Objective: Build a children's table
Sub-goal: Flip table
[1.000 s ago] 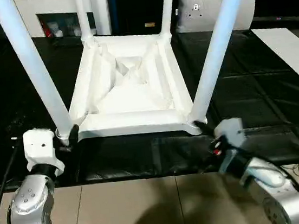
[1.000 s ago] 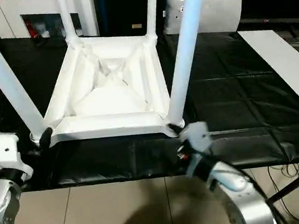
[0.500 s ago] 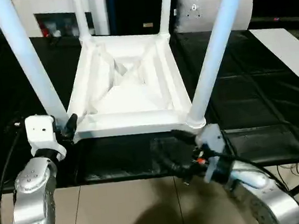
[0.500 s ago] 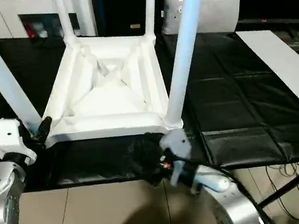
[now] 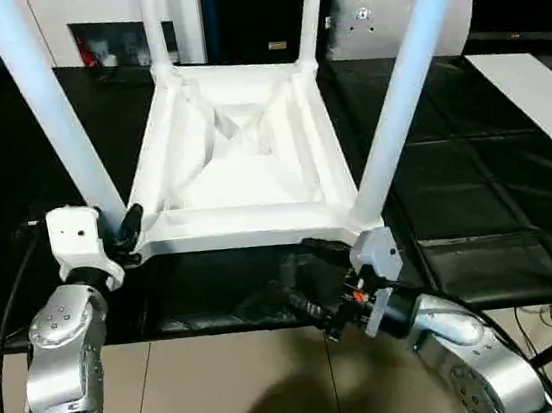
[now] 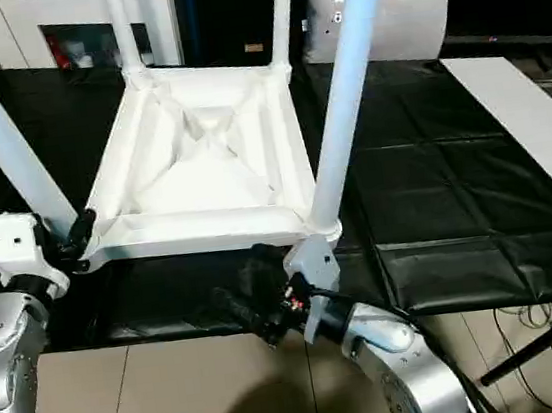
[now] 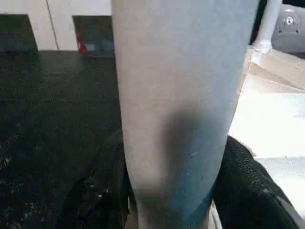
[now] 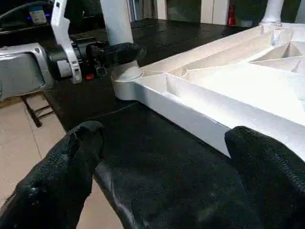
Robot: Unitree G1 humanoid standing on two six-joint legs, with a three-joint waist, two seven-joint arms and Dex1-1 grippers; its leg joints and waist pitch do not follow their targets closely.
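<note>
**Four legs are in, but the table can still tip or slide**

The children's table [image 5: 240,160] lies upside down on the black tabletop [image 5: 476,192], near its front edge, with all four legs standing up in the corner sockets. The left hand [image 5: 124,237] has its fingers on both sides of the near left leg [image 5: 47,104], close to the socket; I judge that it grasps this leg, but I cannot tell how firm the grip is. The right hand [image 6: 243,306] is released, its fingers wide apart, low in front of the table's near edge and holding nothing.

The risks, as I judge them: the legs are long and tapered, so a sideways pull at the base could lever a leg out of its socket if it is not pushed fully in. The table is light, smooth plastic on a shiny cover, so a push from one hand could make it slide toward the edge. The open right hand, just beside the rim, could also catch the near right leg [image 5: 398,91].

The plastic is all white and hard, the underside has crossing ribs, and the sockets are round. The tabletop cover is black, a little wrinkled, with seams. The fingers look black and rough.
</note>
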